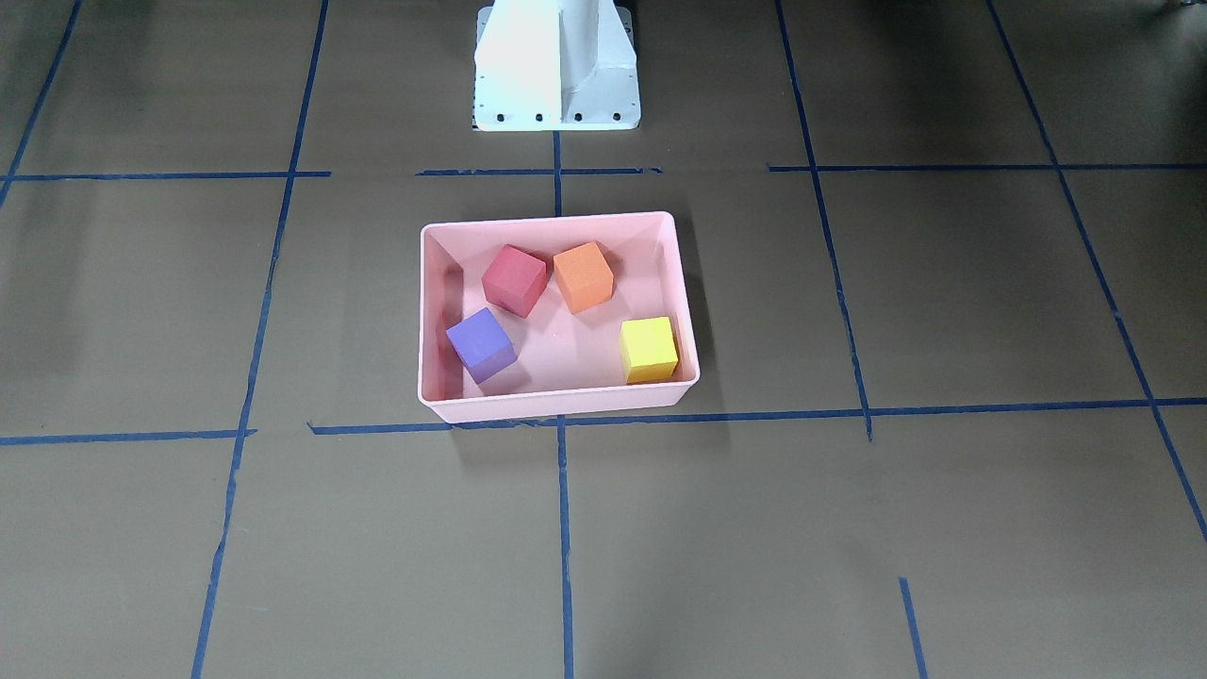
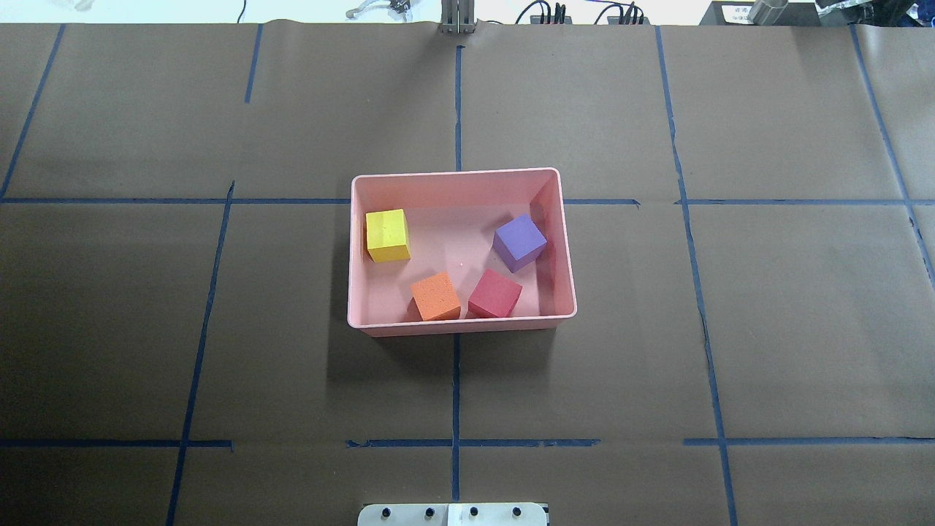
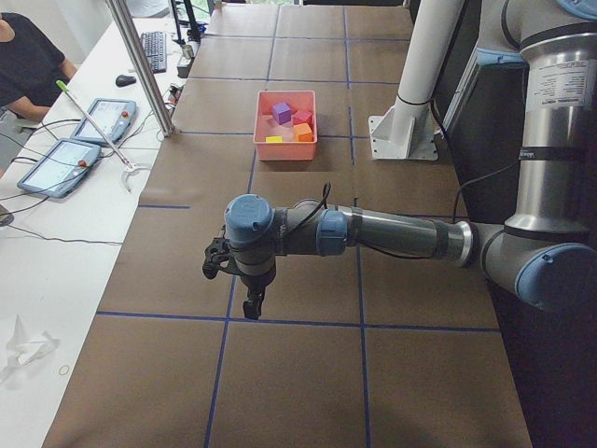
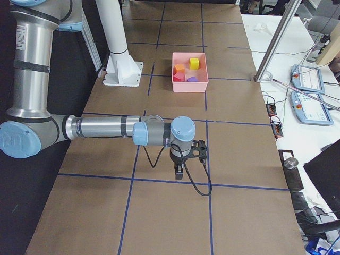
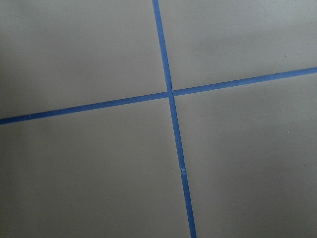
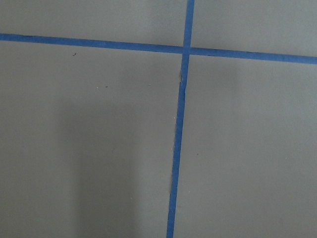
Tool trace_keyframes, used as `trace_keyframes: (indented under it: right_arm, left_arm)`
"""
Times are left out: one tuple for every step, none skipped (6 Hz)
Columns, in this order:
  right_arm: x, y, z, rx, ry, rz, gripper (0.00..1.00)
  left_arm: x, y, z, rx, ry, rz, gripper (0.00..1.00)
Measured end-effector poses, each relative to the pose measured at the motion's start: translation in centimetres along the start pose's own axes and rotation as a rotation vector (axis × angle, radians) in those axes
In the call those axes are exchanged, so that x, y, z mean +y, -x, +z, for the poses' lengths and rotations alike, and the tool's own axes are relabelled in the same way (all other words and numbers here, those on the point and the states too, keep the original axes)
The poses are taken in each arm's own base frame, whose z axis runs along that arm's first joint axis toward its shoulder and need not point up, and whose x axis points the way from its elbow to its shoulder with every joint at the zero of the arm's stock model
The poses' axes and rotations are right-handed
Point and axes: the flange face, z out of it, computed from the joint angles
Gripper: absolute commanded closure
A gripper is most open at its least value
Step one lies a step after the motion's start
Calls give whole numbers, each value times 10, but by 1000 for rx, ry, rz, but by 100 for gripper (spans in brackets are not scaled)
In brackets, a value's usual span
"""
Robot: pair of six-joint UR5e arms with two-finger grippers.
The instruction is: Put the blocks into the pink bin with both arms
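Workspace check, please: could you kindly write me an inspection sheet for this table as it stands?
Surface: brown paper with a blue tape grid, lying flat.
Job's things: yellow block, purple block, orange block and red block all sit inside the pink bin.
Clutter: nothing seen.
Claws: left claw and right claw hang over bare paper, away from the bin; open or shut cannot be told.
Cables: a black cable loops from the right wrist.
Surroundings: white pedestal, control tablets, a seated operator.
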Motion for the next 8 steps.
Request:
trace_keyframes:
  right_arm:
    - [-2, -4, 5, -14, 9, 8, 0]
    - [-2, -5, 7, -26, 11, 9, 0]
    - [-2, -4, 6, -30, 9, 8, 0]
    - [0, -4, 6, -31, 8, 7, 0]
    - [1, -5, 8, -31, 1, 1, 0]
    - [1, -7, 9, -31, -10, -10, 0]
    - [0, -6, 9, -36, -17, -18, 0]
    - [-2, -5, 2, -53, -33, -21, 0]
  left_arm:
    - [15, 2, 10, 3, 22, -11, 0]
    - [22, 1, 17, 4, 39, -11, 0]
    - [26, 0, 22, 5, 47, -6, 0]
    - [26, -2, 24, 6, 50, 1, 0]
    - [26, -3, 25, 8, 50, 4, 0]
    - [24, -5, 24, 9, 47, 9, 0]
    - [22, -7, 21, 8, 41, 16, 0]
    - [21, -10, 19, 7, 38, 21, 0]
